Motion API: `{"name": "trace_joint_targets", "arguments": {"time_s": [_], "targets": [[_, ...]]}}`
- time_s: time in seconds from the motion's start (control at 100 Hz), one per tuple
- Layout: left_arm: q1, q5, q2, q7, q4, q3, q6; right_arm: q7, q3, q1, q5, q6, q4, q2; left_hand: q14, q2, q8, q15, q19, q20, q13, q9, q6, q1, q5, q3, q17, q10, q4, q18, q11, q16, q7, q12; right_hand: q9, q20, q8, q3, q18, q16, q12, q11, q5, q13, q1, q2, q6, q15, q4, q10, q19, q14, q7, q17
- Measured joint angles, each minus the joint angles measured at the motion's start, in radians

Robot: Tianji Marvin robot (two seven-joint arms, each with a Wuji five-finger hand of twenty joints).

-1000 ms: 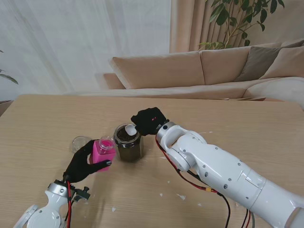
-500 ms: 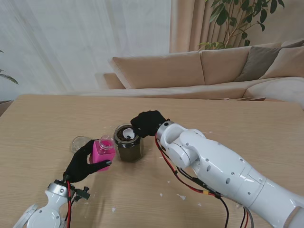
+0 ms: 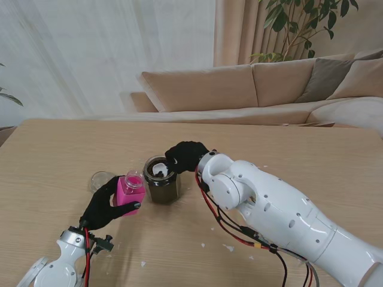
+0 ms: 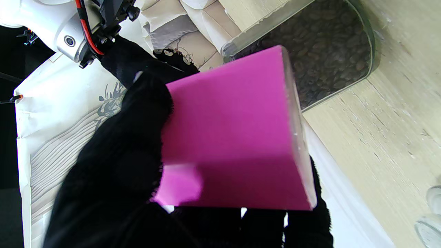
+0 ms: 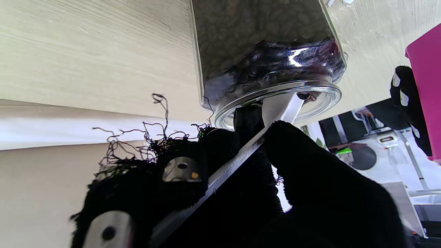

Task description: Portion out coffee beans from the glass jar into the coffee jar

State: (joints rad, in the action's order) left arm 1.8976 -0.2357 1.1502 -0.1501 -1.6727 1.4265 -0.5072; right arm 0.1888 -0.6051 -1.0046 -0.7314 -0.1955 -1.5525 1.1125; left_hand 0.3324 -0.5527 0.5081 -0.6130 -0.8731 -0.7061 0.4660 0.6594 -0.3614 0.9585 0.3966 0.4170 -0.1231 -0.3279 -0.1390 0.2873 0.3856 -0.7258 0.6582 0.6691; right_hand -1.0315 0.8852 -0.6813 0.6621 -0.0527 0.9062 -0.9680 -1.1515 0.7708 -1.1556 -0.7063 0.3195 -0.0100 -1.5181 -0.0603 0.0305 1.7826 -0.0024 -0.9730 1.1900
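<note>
A glass jar (image 3: pixel 161 181) of dark coffee beans stands open mid-table; its beans show clearly through the wall (image 5: pixel 268 44) and beside the pink jar (image 4: pixel 320 51). My right hand (image 3: pixel 187 155) is shut on a white spoon (image 3: pixel 158 169), whose bowl dips inside the jar's mouth (image 5: pixel 277 108). The small pink coffee jar (image 3: pixel 130 191) is held open above the table just left of the glass jar, and my left hand (image 3: pixel 106 207) is shut around its pink body (image 4: pixel 234 137). In the right wrist view the pink jar (image 5: pixel 425 86) sits at the edge.
A round clear lid (image 3: pixel 100 179) lies on the table to the left of the pink jar and shows at a corner of the left wrist view (image 4: pixel 430 220). Small white specks (image 3: pixel 228 247) dot the tabletop nearer to me. A sofa stands beyond the far edge.
My right hand has tipped down and moved the spoon from over the glass jar's rim into its mouth. The left hand and pink jar have stayed put.
</note>
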Motion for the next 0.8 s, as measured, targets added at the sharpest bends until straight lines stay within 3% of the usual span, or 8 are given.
{"name": "trace_joint_targets", "arguments": {"time_s": [0.19, 0.36, 0.8], "targets": [[0.0, -0.001, 0.0, 0.0, 0.0, 0.0, 0.0, 0.011, -0.016, -0.008, 0.021, -0.033, -0.008, 0.001, 0.0, 0.0, 0.0, 0.0, 0.0, 0.0, 0.0, 0.0, 0.0, 0.0, 0.0, 0.0, 0.0, 0.0, 0.0, 0.0, 0.0, 0.0, 0.0, 0.0, 0.0, 0.0, 0.0, 0.0, 0.0, 0.0, 0.0, 0.0, 0.0, 0.0, 0.0, 0.0, 0.0, 0.0, 0.0, 0.0, 0.0, 0.0, 0.0, 0.0], [-0.001, -0.001, 0.0, 0.0, 0.0, -0.001, 0.001, 0.025, -0.037, -0.02, 0.093, -0.063, -0.016, 0.002, 0.0, 0.0, 0.0, 0.0, 0.0, 0.0, 0.0, 0.0, 0.0, 0.0, 0.0, 0.0, 0.0, 0.0, 0.0, 0.0, 0.0, 0.0, 0.0, 0.0, 0.0, 0.0, 0.0, 0.0, 0.0, 0.0, 0.0, 0.0, 0.0, 0.0, 0.0, 0.0, 0.0, 0.0, 0.0, 0.0, 0.0, 0.0, 0.0, 0.0], [-0.006, -0.003, 0.0, -0.002, 0.0, -0.013, 0.015, 0.03, -0.118, -0.083, 0.106, -0.109, -0.077, 0.0, 0.0, 0.0, 0.0, 0.0, 0.0, 0.0, 0.0, 0.0, 0.0, 0.0, 0.0, 0.0, 0.0, 0.0, 0.0, 0.0, 0.0, 0.0, 0.0, 0.0, 0.0, 0.0, 0.0, 0.0, 0.0, 0.0, 0.0, 0.0, 0.0, 0.0, 0.0, 0.0, 0.0, -0.001, 0.0, 0.0, 0.0, 0.0, 0.0, 0.0]]}}
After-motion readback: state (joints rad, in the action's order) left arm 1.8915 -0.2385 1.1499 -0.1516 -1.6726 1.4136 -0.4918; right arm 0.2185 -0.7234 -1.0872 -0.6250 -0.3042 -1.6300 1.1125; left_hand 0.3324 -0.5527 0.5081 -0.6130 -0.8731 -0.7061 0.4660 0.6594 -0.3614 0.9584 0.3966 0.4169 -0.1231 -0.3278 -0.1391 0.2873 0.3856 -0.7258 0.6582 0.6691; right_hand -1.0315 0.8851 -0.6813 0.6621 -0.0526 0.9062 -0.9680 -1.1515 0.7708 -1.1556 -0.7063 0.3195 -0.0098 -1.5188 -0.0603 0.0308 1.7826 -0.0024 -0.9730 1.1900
